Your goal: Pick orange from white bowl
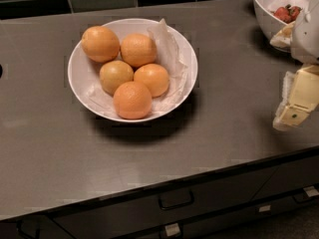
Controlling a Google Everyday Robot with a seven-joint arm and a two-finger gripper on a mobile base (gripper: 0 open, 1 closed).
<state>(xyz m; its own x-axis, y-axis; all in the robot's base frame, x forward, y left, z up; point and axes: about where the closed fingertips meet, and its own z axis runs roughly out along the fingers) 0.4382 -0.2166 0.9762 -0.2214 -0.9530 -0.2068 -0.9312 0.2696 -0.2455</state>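
Item: five oranges [152, 79], in the white bowl [75, 66], left of centre on your counter [60, 153]. Your gripper [291, 111]: far right edge, well apart from the bowl (it is open).

Found over the right end of the desk [55, 153], closer to the front edge than to the back edge: the gripper [295, 103], cream-coloured, boxy, partly cut off. Slants down toward the front edge and the left end, tip lowest. Bears a small dark green dot near that tip and a pale, rough-looking strip on the side facing the left end. Joins upward to a rounded white wrist housing [306, 31] near the back right corner. Cannot tell height above the surface.
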